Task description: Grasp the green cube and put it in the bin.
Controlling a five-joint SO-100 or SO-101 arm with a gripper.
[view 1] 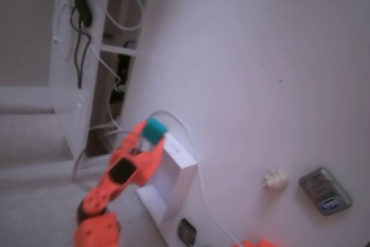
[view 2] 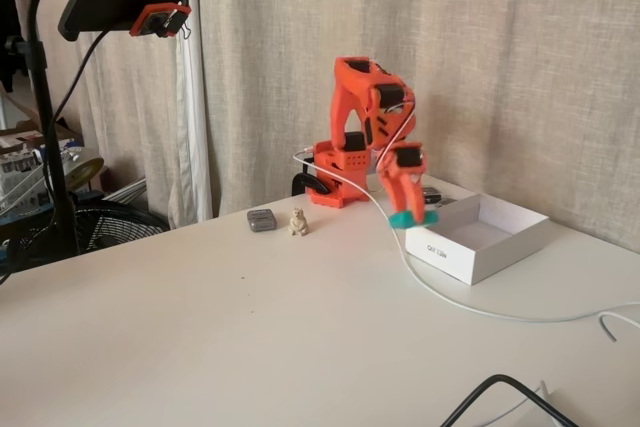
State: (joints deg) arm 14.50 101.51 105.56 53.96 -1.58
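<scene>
Above the near wall of the white bin (view 2: 478, 238), the orange gripper (view 2: 409, 215) pinches the green cube (view 2: 408, 218) between its fingertips. Seen from a fixed view overhead, the cube (view 1: 154, 130) sits at the gripper's tip (view 1: 151, 135), over the bin's edge (view 1: 179, 153).

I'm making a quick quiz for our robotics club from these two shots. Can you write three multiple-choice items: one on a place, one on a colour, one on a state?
1. Where is the green cube?
A. On the table by the grey device
B. In the end effector, at the bin's near wall
C. On the floor

2. What colour is the arm?
A. Orange
B. Black
C. White

3. The bin is:
A. Open-topped
B. Lidded
C. Overturned

Answers: 1 B, the cube sits at the fingertips beside the bin; 2 A, in both fixed views; 3 A, its floor shows.
</scene>
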